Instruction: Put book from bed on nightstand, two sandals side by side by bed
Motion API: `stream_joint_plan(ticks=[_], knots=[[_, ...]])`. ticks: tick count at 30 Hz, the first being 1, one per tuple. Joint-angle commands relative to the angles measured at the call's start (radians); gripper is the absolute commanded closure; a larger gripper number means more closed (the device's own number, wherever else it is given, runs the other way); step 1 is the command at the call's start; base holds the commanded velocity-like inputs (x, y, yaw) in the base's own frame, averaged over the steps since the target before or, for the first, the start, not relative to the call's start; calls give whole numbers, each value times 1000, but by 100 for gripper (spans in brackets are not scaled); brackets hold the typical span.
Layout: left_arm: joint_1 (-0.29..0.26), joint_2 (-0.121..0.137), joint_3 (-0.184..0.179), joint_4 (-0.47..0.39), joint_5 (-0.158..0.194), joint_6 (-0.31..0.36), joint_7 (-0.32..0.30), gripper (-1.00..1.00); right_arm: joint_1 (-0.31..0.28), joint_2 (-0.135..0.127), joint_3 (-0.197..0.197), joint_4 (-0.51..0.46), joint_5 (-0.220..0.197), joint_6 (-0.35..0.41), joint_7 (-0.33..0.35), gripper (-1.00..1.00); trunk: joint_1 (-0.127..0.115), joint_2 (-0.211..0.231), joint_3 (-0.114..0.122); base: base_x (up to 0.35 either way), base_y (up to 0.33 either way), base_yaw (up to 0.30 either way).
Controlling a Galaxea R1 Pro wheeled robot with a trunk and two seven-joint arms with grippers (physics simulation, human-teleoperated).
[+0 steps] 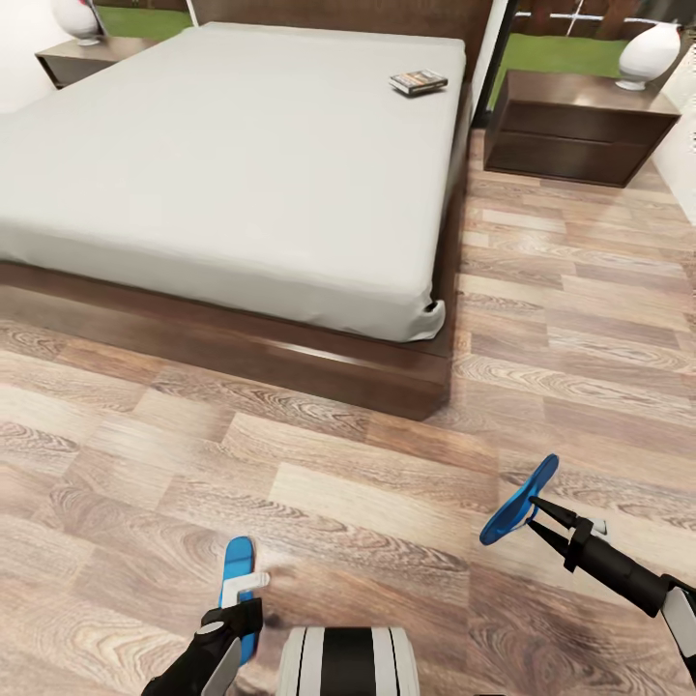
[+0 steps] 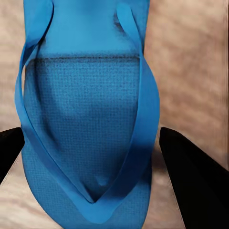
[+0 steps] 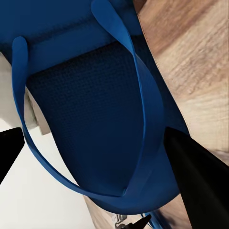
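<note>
The book (image 1: 419,82) lies flat on the grey mattress of the bed (image 1: 222,164), close to its far right corner. One blue sandal (image 1: 237,565) hangs low over the floor at the bottom left, gripped across its sole by my left gripper (image 1: 237,611); the left wrist view has the sandal (image 2: 86,109) between both fingers (image 2: 191,181). My right gripper (image 1: 535,514) is shut on the other sandal (image 1: 520,503), lifted and tilted above the floor beyond the bed's foot corner. The right wrist view shows that sandal (image 3: 90,109) pinched at its edges.
A dark nightstand (image 1: 570,126) with a white lamp (image 1: 648,53) stands right of the bed. A second nightstand (image 1: 82,60) with a lamp (image 1: 77,19) sits at the far left. Wood-plank floor (image 1: 406,503) stretches along the bed's foot and right side.
</note>
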Motion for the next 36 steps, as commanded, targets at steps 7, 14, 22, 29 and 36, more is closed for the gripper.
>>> stream_joint_plan(ticks=[7, 14, 22, 29, 36], knots=[[0, 1, -4, -3, 11, 6, 6, 100, 0, 0, -1, 1, -1, 5, 1, 100, -3, 1, 27, 0, 0, 0], [0, 4, -1, -8, 18, 10, -2, 100, -1, 0, -1, 1, -1, 5, 1, 100, -6, 3, 54, 0, 0, 0], [1, 113, 11, -335, 276, 338, -207, 100, 0, 0, 0, 1, 0, 4, 1, 100, -10, 5, 85, 0, 0, 0], [2, 277, 25, -414, 335, 513, -807, 100, -1, 0, 0, 1, 1, 0, -2, 100, -13, 7, 112, 0, 0, 0], [1, 294, 32, -449, 336, 522, -895, 100, -1, 0, 4, 0, 12, -14, -9, 100, -16, 8, 139, 0, 0, 0]])
